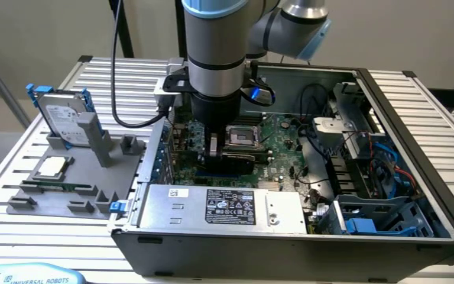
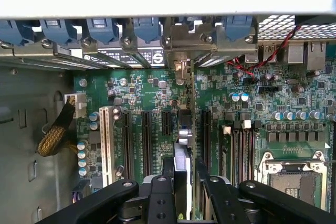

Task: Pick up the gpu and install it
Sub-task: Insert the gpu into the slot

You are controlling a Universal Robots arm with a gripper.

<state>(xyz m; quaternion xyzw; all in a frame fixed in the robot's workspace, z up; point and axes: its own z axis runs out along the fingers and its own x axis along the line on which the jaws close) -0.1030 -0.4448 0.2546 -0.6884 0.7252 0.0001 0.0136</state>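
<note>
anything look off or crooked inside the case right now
Nothing stands out. The gpu stands on edge between the gripper fingers, in line with the expansion slots on the motherboard, its bracket at the rear slot openings. No loose or damaged parts show in the computer case; whether the card is fully seated cannot be told.

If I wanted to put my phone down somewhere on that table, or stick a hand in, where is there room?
The ribbed table is bare at the exterior view's left, beyond the grey parts tray, and along the strip right of the computer case. Inside the case it is crowded: the gripper holds the gpu edge-on among the motherboard slots, with cables beside.
</note>
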